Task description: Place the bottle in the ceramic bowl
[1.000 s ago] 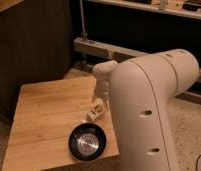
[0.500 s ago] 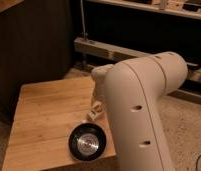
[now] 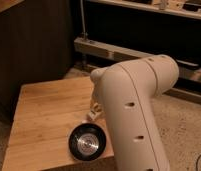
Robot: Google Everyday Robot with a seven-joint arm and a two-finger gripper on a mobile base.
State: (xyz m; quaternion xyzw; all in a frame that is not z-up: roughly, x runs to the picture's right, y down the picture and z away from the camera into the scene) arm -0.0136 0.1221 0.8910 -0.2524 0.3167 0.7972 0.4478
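Observation:
The ceramic bowl [image 3: 88, 142], glossy black with a silvery centre, sits near the front edge of the wooden table [image 3: 44, 115]. A small cream elongated shape [image 3: 92, 115], which looks like the bottle, pokes out from behind my white arm [image 3: 134, 110] just above the bowl's far rim. My gripper [image 3: 97, 107] is at that spot, almost wholly hidden by the arm's bulky shell. I cannot see how it stands against the bottle.
The table's front and right edges lie close to the bowl. A dark cabinet [image 3: 34, 45] stands behind the table at the left. A metal shelf frame [image 3: 114, 50] runs along the back. Speckled floor [image 3: 186, 130] is at the right.
My arm has lowered slightly. The cream shape is in about the same place. The bowl has not moved.

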